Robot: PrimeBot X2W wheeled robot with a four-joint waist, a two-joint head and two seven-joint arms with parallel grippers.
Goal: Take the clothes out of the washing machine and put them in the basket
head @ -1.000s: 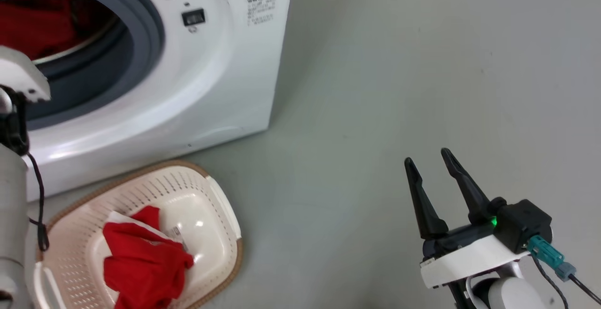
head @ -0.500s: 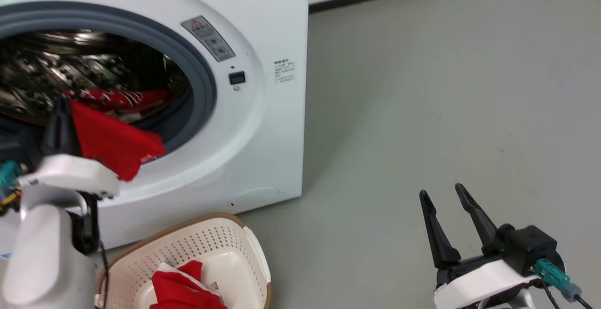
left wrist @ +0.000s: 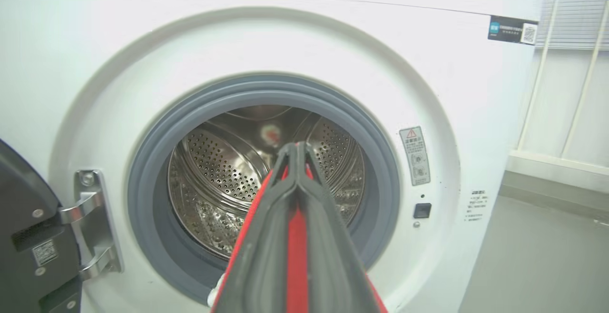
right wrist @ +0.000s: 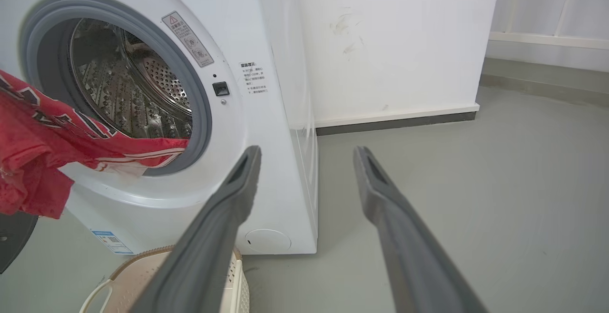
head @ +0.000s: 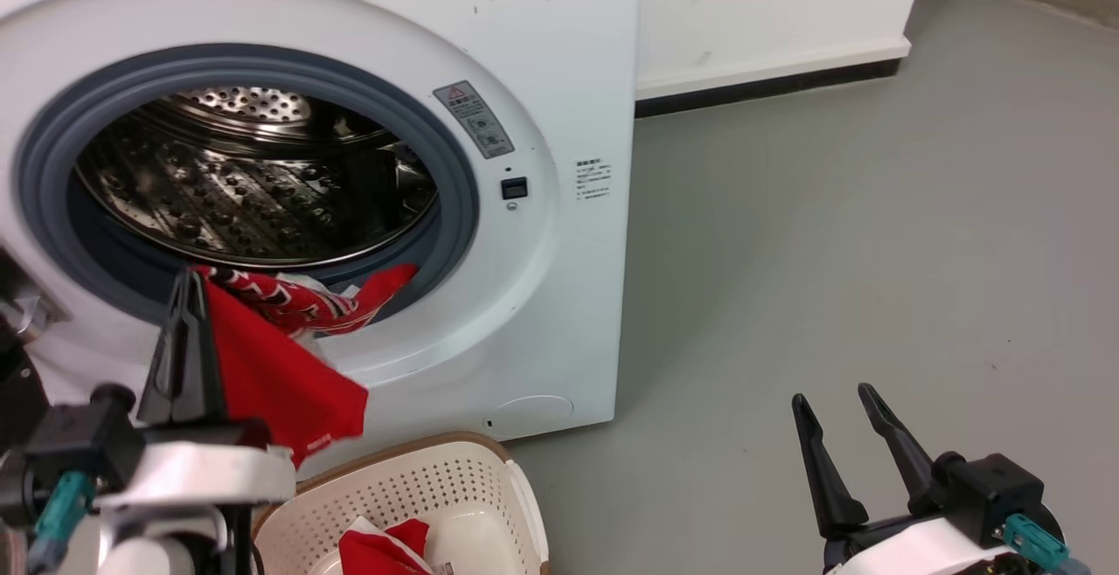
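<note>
By the washing machine [head: 559, 77], two clothes [head: 378, 550]: jersey [head: 280, 383] between tight left fingers [head: 179, 348], other in basket [head: 420, 492]; right fingers [head: 822, 474] apart, empty.

Jersey [head: 281, 356] across porthole's [head: 253, 182] lower rim

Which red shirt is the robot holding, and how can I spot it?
Find the big white washing machine with its round grey-ringed opening. A red jersey spills over the opening's bottom edge, pinched by the left gripper. Unlike the other red garment lying in the cream basket below, it hangs in the air and shows black, white-edged markings.
</note>
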